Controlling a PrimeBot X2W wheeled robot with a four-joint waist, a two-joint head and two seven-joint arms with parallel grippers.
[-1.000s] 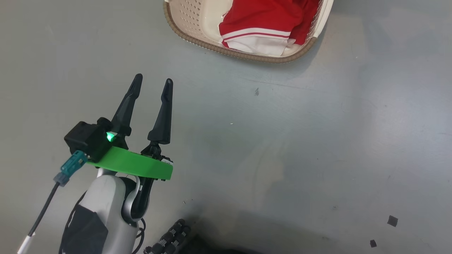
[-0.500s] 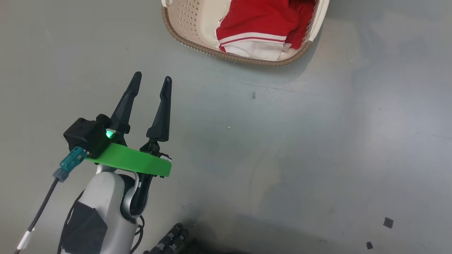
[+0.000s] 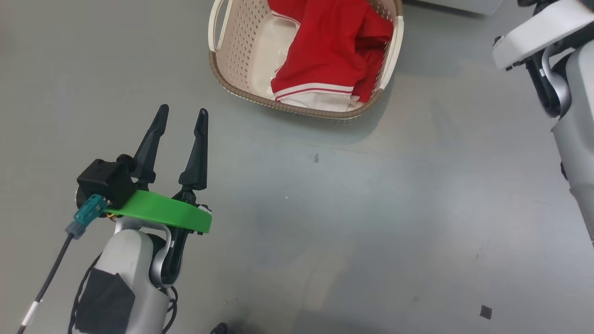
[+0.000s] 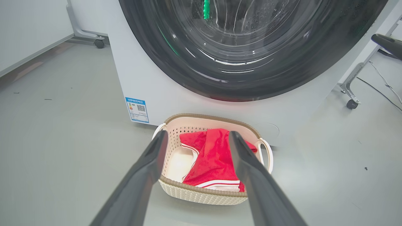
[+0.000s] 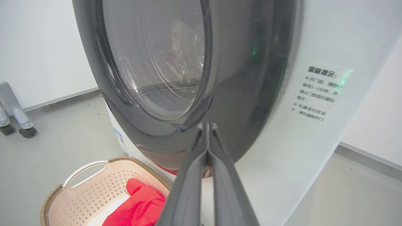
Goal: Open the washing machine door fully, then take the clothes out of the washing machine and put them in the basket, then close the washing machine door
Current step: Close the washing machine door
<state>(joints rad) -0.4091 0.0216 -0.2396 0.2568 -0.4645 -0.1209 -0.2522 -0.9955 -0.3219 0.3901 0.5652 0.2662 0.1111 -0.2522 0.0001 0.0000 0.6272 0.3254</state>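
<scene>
Bare floor (image 3: 371, 208) separates your spread, empty left fingers (image 3: 198, 144) from the basket (image 3: 234, 51). Above it, right fingers (image 5: 190, 182) press together; the washing machine door (image 5: 251, 94) is cropped.

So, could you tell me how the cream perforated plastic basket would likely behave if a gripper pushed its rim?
The cream perforated plastic basket probably slides easily on the smooth grey floor. It looks light, holding only soft red clothes heaped toward one side, so a high push might tip it.
</scene>
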